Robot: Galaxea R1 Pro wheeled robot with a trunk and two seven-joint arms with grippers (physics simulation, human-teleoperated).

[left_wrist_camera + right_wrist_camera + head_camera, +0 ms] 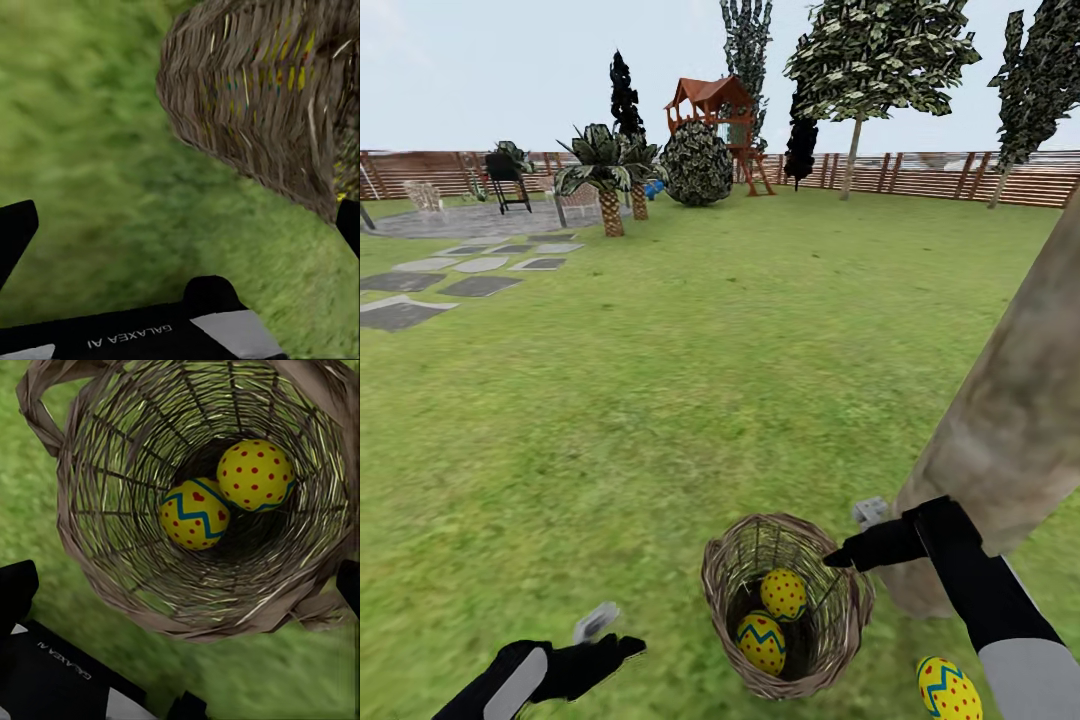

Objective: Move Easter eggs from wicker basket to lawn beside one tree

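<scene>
Two eggs (783, 593) (762, 642) lie touching at the bottom of the basket (732, 560), which stands on the lawn (690, 380) just left of the tree (1010, 430); a third egg (947, 690) rests on the grass near the trunk's foot, right of the basket. The right gripper (855, 535) hangs over the basket's right rim, fingers spread and empty. The left gripper (610, 632) hovers low over the grass left of the basket, also parted and empty.
</scene>
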